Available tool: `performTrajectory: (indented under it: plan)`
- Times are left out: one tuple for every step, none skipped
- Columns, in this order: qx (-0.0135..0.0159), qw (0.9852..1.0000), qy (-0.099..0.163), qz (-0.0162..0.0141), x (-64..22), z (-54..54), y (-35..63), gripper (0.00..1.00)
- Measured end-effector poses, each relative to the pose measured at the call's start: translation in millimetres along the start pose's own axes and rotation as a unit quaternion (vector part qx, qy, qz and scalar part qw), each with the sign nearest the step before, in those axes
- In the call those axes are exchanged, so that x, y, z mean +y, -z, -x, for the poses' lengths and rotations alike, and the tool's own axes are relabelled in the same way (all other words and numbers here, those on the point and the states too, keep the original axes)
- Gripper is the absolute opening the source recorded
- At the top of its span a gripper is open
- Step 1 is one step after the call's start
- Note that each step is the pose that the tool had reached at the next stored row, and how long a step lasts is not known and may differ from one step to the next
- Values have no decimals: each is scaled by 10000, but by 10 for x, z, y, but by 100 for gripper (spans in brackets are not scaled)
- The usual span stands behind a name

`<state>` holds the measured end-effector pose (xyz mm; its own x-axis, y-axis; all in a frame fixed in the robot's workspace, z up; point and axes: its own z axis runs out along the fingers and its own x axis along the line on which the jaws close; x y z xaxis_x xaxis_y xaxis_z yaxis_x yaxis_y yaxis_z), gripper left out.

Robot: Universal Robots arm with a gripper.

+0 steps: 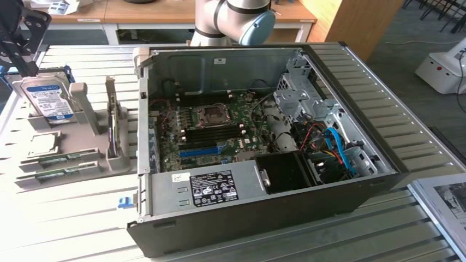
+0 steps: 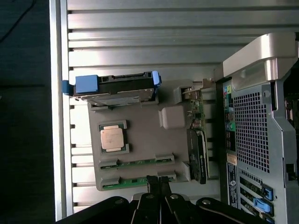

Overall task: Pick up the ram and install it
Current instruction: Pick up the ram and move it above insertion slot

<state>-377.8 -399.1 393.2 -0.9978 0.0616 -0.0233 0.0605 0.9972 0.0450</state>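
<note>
**Ram.** The ram [image 2: 135, 181] stands on edge in the outermost groove of a grey plastic holder [image 2: 149, 140]. It is a thin green board. Its chips are too small to make out, and the fingertips cover a short stretch of it in the wrist view. A second ram stick [image 2: 140, 162] stands in the next groove, parallel and close by.

**Gripper.** The gripper [image 2: 158, 180] is raised over the holder and clear of the ram. Its 2 dark fingers stand barely parted, with a slim gap between them, and nothing is held. In the exterior view its top is cut off by the frame edge.

**Holder contents.**
- A square silver processor chip [image 2: 113, 138] sits in a grey-rimmed recess beside the second stick.
- A hard drive [image 2: 117, 91] stands on edge behind it, with blue plastic rails.
- A dark card [image 2: 198, 156] also stands on edge, on the side nearest the case. Its face cannot be read.

**Surroundings.**
- The holder rests on a slatted metal table [image 2: 140, 37], well lit and glaring in places.
- To the exterior view's right lies an open black computer case [image 1: 378, 164], beside the holder.
- Inside it are a green motherboard [image 1: 237, 143], blue slots [image 1: 200, 152], a labelled power supply [image 1: 211, 188] and tangled cables [image 1: 331, 144]. The deeper corners of the case are in shadow.
</note>
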Motion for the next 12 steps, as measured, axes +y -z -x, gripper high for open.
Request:
performTrajectory:
  plan:
    - [2, 10000, 31, 1, 0, 0, 0, 14]
    - [3, 10000, 64, 2, 0, 0, 0, 14]
    - [5, 9999, 100, 3, 0, 0, 0, 14]
    - [7, 9999, 142, 3, 0, 0, 0, 14]
    - [9, 9998, 194, 5, 0, 0, 0, 14]
    - [11, 9997, 244, 6, 0, 0, 0, 14]
    - [13, 9996, 296, 7, 0, 0, 0, 14]
    - [16, 9994, 351, 8, 0, 0, 0, 14]
    - [18, 9992, 406, 10, 0, 0, 0, 14]
    - [21, 9989, 461, 11, 0, 0, 0, 14]
    - [24, 9986, 522, 12, 0, 0, 0, 14]
    - [26, 9983, 578, 14, 0, 0, 0, 14]
